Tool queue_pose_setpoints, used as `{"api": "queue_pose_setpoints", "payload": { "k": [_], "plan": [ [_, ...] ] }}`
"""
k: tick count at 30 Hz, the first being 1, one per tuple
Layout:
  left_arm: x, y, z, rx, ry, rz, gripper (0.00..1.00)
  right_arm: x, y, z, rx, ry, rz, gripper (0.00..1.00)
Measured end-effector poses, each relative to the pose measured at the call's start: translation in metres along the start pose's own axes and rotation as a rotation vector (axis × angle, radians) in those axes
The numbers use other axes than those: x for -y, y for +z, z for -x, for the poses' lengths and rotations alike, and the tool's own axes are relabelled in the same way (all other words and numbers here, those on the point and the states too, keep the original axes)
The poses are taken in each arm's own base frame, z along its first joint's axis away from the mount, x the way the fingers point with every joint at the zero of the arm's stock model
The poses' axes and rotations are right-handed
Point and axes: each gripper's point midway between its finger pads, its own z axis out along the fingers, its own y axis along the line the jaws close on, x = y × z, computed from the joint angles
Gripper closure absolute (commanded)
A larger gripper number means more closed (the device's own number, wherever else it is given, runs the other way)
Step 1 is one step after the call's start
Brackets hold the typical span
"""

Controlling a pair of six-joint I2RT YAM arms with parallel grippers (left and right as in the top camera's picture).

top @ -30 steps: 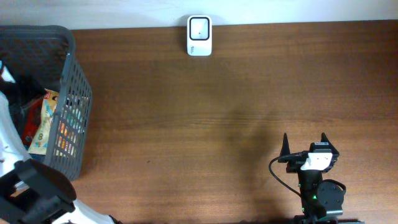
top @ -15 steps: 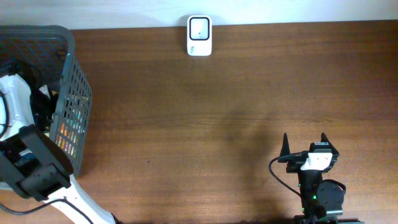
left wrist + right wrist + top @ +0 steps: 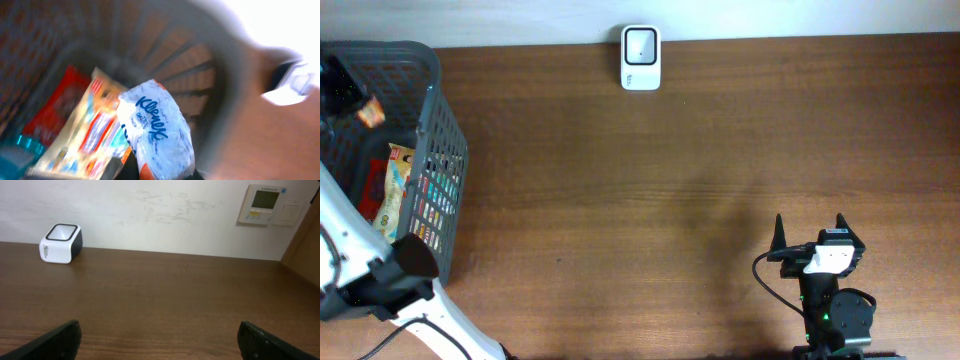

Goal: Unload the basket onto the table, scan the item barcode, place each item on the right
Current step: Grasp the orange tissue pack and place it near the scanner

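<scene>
My left gripper [image 3: 160, 174] is clamped on a soft white-and-blue plastic Kleenex tissue pack [image 3: 157, 127], held over the grey plastic mesh basket [image 3: 445, 130] at the table's left edge. Colourful snack packets [image 3: 395, 190] lie inside, below it. My right gripper [image 3: 810, 232] sits near the front edge, jaws spread wide, holding nothing. Farthest off, the small white box-shaped barcode scanner [image 3: 641, 57] stands at the back edge of the brown wooden table [image 3: 670, 200].

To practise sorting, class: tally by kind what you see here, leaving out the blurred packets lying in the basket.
Basket: 1
Scanner: 1
Tissue pack: 1
Grippers: 2 (left gripper shut on the pack, right gripper open)
Total: 5
</scene>
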Motion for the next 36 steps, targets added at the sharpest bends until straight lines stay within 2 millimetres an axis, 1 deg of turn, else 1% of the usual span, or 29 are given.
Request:
{"api": "queue_pose_setpoints", "payload": {
  "k": [1,2,3,4,5,6,7,8,9,10,11,12,13,14,15,16,18,20,22,23,26,28,30,31,33,34,36],
  "plan": [
    [0.024,-0.025,0.006,0.074,0.042,-0.060,1.00,0.000,0.000,0.000,0.000,0.000,0.000,0.02],
    [0.058,-0.058,0.004,0.146,0.102,-0.137,1.00,0.000,0.000,0.000,0.000,0.001,0.000,0.02],
    [0.078,-0.078,-0.002,0.180,0.142,-0.181,1.00,0.000,0.000,0.000,0.000,0.000,0.000,0.02],
    [0.102,-0.098,-0.011,0.209,0.190,-0.225,1.00,0.000,0.000,0.000,0.000,0.000,0.000,0.02],
    [0.136,-0.115,-0.027,0.221,0.265,-0.289,1.00,0.000,0.000,0.000,0.000,0.000,0.000,0.02],
    [0.163,-0.122,-0.041,0.213,0.323,-0.347,1.00,0.000,0.000,0.000,0.000,0.000,0.000,0.02],
    [0.198,-0.128,-0.062,0.185,0.400,-0.423,1.00,0.000,0.000,0.000,0.000,0.001,0.000,0.02],
    [0.223,-0.125,-0.080,0.143,0.454,-0.473,1.00,0.000,0.000,0.000,0.000,0.000,0.000,0.02],
    [0.248,-0.111,-0.102,0.066,0.512,-0.502,1.00,0.000,0.000,0.000,0.000,0.000,0.000,0.02],
    [0.266,-0.097,-0.117,0.008,0.550,-0.517,1.00,0.000,0.000,0.000,0.000,0.000,0.000,0.02],
    [0.290,-0.069,-0.139,-0.073,0.605,-0.512,1.00,0.000,0.000,0.000,0.000,0.000,0.000,0.02],
    [0.313,-0.029,-0.166,-0.177,0.660,-0.492,1.00,0.000,0.000,0.000,0.000,0.000,0.000,0.02],
    [0.329,0.016,-0.200,-0.301,0.707,-0.453,1.00,0.000,0.000,0.000,0.000,0.001,0.000,0.02],
    [0.333,0.034,-0.213,-0.346,0.724,-0.430,1.00,0.000,0.000,0.000,0.000,0.000,0.000,0.02],
    [0.340,0.060,-0.231,-0.394,0.755,-0.395,1.00,0.000,0.000,0.000,0.000,0.000,0.000,0.02],
    [0.343,0.077,-0.247,-0.437,0.779,-0.367,1.00,0.000,0.000,0.000,0.000,0.000,0.000,0.02],
    [0.350,0.097,-0.268,-0.477,0.813,-0.345,1.00,0.000,0.000,0.000,0.000,0.000,0.000,0.01],
    [0.352,0.113,-0.279,-0.502,0.827,-0.327,1.00,0.000,0.000,0.000,0.000,0.001,0.000,0.02],
    [0.351,0.123,-0.278,-0.496,0.834,-0.301,0.99,0.000,0.000,0.000,0.000,0.000,0.000,0.02],
    [0.350,0.127,-0.273,-0.471,0.839,-0.278,0.98,0.000,0.000,0.000,0.000,0.000,0.000,0.02],
    [0.354,0.131,-0.266,-0.428,0.842,-0.277,0.93,0.000,0.000,0.000,0.000,0.000,0.000,0.02],
    [0.358,0.133,-0.264,-0.411,0.843,-0.282,0.96,0.000,0.000,0.000,0.000,0.000,0.000,0.02],
    [0.357,0.146,-0.268,-0.425,0.844,-0.271,0.96,0.000,0.000,0.000,0.000,0.000,0.000,0.02],
    [0.354,0.160,-0.276,-0.455,0.845,-0.254,0.95,0.000,0.000,0.000,0.000,0.000,0.000,0.02],
    [0.349,0.178,-0.285,-0.491,0.846,-0.233,0.95,0.000,0.000,0.000,0.000,0.000,0.000,0.02],
    [0.350,0.180,-0.286,-0.492,0.846,-0.233,0.95,0.000,0.000,0.000,0.000,0.000,0.000,0.02],
    [0.353,0.183,-0.279,-0.453,0.850,-0.227,0.95,0.000,0.000,0.000,0.000,0.000,0.000,0.02]
  ]
}}
